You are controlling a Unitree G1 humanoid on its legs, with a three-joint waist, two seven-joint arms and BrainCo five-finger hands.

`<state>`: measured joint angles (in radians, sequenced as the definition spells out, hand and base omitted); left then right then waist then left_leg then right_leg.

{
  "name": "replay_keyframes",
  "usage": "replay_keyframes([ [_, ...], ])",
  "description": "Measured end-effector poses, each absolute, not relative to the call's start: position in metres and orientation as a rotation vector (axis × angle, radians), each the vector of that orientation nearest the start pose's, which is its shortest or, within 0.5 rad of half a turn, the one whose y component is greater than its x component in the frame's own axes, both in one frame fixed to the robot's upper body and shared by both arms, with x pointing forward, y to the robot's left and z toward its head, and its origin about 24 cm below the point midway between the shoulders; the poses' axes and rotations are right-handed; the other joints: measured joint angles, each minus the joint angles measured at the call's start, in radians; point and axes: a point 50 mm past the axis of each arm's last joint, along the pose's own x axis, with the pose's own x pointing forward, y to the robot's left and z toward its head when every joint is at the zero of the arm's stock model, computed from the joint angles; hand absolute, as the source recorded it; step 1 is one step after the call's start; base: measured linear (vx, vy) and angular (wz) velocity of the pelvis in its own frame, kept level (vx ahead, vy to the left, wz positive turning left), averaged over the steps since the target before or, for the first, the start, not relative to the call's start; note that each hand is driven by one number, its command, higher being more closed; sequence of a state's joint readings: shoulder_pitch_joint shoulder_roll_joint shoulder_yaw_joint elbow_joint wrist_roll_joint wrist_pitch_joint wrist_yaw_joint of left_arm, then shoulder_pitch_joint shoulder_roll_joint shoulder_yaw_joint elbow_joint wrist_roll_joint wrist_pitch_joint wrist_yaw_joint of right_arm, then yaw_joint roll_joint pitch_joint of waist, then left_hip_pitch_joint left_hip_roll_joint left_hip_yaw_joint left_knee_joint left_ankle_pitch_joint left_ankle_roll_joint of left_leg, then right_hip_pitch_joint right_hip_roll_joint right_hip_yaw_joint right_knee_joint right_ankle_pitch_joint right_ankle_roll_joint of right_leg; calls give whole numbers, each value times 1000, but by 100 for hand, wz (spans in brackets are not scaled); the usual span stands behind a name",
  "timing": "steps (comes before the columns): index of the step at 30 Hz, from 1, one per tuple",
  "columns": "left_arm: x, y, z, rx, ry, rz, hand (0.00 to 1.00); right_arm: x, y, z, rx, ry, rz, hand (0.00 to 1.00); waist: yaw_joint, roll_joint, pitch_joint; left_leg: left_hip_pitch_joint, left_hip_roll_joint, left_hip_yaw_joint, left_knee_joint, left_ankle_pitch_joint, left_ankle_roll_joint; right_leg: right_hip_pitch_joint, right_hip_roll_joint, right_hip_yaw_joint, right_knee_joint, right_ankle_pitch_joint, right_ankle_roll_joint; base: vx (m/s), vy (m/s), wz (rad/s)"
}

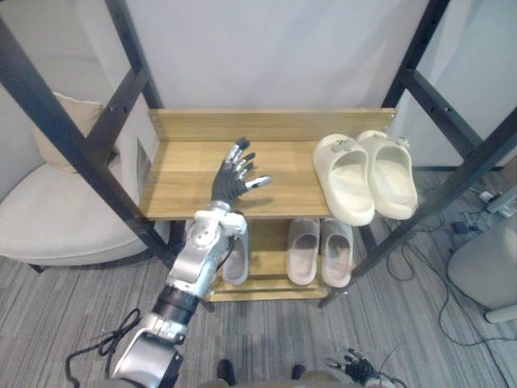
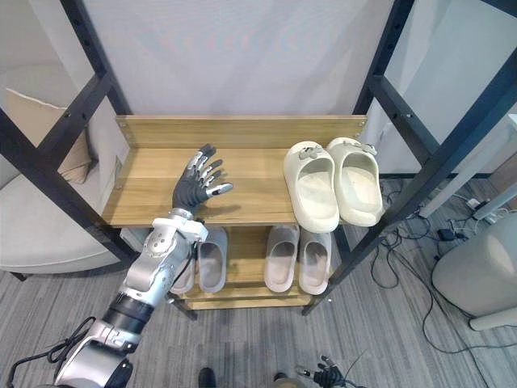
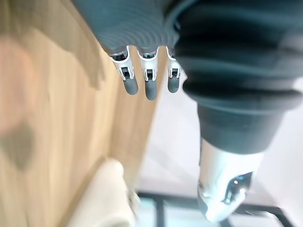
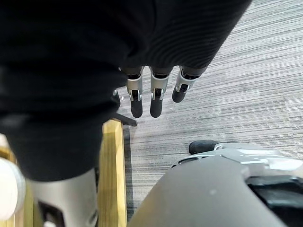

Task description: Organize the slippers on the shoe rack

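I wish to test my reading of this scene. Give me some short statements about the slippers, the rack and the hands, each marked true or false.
1. The cream slippers stand on the right side of the top shelf. True.
2. The left hand grips one cream slipper. False: its fingers are straight and hold nothing, over the bare left part of the top shelf, apart from the slippers.
3. Grey slippers sit on the lower shelf. True.
4. The right hand rests on the top shelf. False: it hangs low over the grey floor, with its fingers relaxed.
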<state>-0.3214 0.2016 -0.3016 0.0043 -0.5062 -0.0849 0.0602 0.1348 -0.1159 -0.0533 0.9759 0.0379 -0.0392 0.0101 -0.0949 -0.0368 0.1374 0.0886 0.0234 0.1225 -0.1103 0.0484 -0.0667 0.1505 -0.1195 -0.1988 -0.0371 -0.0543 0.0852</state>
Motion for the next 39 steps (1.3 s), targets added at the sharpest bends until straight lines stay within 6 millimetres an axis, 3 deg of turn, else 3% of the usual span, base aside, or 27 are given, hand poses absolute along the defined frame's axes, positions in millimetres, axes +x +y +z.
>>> replay_keyframes([
  [3,266,84,115,-359,-242,-485,0,90,-204,-158,-49,1076,-129,0,19,-1,-1,3,-2,-8,0,1,1,8,-2,-10,0,-3,-1,-17,-1,9],
  [7,260,85,105,-413,-200,-509,0,89,-204,-158,-91,1087,-102,0,41,-1,-2,5,-1,-28,0,7,9,11,-1,-27,17,-15,-5,-38,-13,14],
  [9,252,92,96,-424,-175,-488,0,90,-204,-158,-98,1087,-94,0,42,-1,-3,3,-2,-40,0,8,10,12,-2,-33,16,-16,-5,-17,-10,8],
  [16,209,134,34,-423,75,-410,0,89,-203,-159,-142,1098,-58,0,65,-6,-6,1,-6,-52,0,8,11,21,-3,-46,13,-20,1,4,-5,7],
  [21,182,164,-31,-323,354,-280,0,94,-202,-158,-164,1085,-39,0,85,-15,-12,2,-8,-52,0,7,10,23,-5,-47,12,-21,2,-1,0,1],
  [25,164,177,-67,-208,518,-220,0,97,-200,-158,-188,1070,-15,0,86,-21,-15,3,-12,-51,0,7,11,23,-6,-44,14,-23,4,0,0,0],
  [32,144,188,-105,-9,692,-70,0,100,-200,-157,-208,1062,-2,0,86,-20,-15,3,-14,-46,0,7,11,19,-7,-32,14,-23,4,-2,0,-1],
  [39,126,192,-126,103,810,22,0,107,-203,-154,-223,1037,-14,0,87,-3,-18,4,-15,-23,0,0,16,8,-7,-8,17,-23,4,-7,3,-10],
])
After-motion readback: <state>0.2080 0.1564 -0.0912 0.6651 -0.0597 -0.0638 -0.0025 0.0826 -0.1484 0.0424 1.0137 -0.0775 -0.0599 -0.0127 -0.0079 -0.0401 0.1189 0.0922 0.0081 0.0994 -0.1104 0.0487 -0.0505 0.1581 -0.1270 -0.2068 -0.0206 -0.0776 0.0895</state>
